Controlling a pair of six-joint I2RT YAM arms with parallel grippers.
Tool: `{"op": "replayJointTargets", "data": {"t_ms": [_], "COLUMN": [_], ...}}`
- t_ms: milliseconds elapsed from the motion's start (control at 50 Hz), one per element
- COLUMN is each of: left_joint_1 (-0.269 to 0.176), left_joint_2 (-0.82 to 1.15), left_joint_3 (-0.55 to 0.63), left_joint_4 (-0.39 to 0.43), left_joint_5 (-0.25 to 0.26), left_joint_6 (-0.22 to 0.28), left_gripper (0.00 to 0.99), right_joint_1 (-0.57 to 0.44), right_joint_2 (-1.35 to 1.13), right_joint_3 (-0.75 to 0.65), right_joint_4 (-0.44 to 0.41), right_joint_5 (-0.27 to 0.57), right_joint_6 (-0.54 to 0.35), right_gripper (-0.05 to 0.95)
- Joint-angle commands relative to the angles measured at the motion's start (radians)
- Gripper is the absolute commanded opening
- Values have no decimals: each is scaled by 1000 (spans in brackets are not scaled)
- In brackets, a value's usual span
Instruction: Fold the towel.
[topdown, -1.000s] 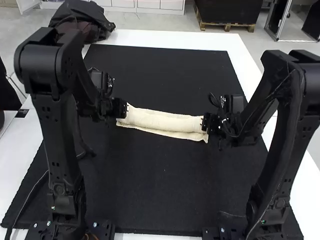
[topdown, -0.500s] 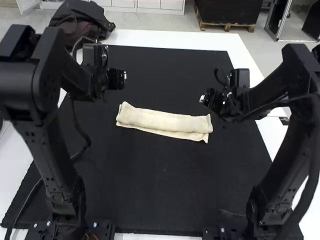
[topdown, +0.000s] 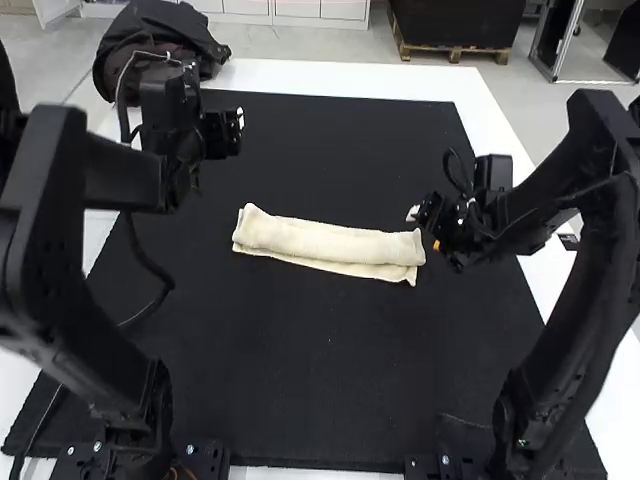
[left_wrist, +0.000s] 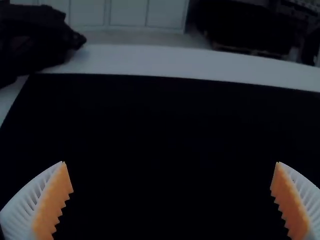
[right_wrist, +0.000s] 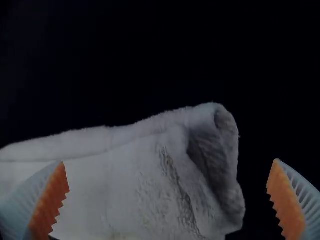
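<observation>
In the middle of the frame lies the towel (topdown: 330, 243), cream and fuzzy, folded into a long narrow strip sloping slightly down to the right; a lower layer peeks out along its near edge (a bit like a bolster, really). Its right end shows a loose, open fold. It rests on a black mat (topdown: 300, 380) over a white table (topdown: 330, 75). The left gripper (topdown: 240, 120), upper left, has its fingers wide apart; the right gripper (topdown: 424, 228), near the towel's right end, is wide too. The left arm (topdown: 60, 280) covers part of the mat's left side.
</observation>
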Motion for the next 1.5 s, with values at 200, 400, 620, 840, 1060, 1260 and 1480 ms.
{"op": "replayJointTargets", "data": {"t_ms": [200,400,620,840,1060,1260,1480], "left_joint_1": [9,8,6,6,6,6,6], "left_joint_2": [-191,-286,-372,-444,-501,-535,-575], "left_joint_3": [-96,-140,-186,-215,-255,-297,-326], "left_joint_4": [49,21,17,12,6,14,12], "left_joint_5": [-60,-60,-66,-66,-66,-66,-67], "left_joint_6": [-7,-7,-9,-12,-12,-12,-12], "left_gripper": [928,928,928,926,926,926,926], "right_joint_1": [-4,13,36,55,55,58,105], "right_joint_2": [46,76,109,115,142,170,179], "right_joint_3": [-22,-22,-17,-14,-5,7,12], "right_joint_4": [29,54,66,91,97,114,152], "right_joint_5": [-49,-47,-46,-41,-35,-32,-21], "right_joint_6": [-3,0,2,13,11,11,23], "right_gripper": [911,910,910,911,911,911,910]}}
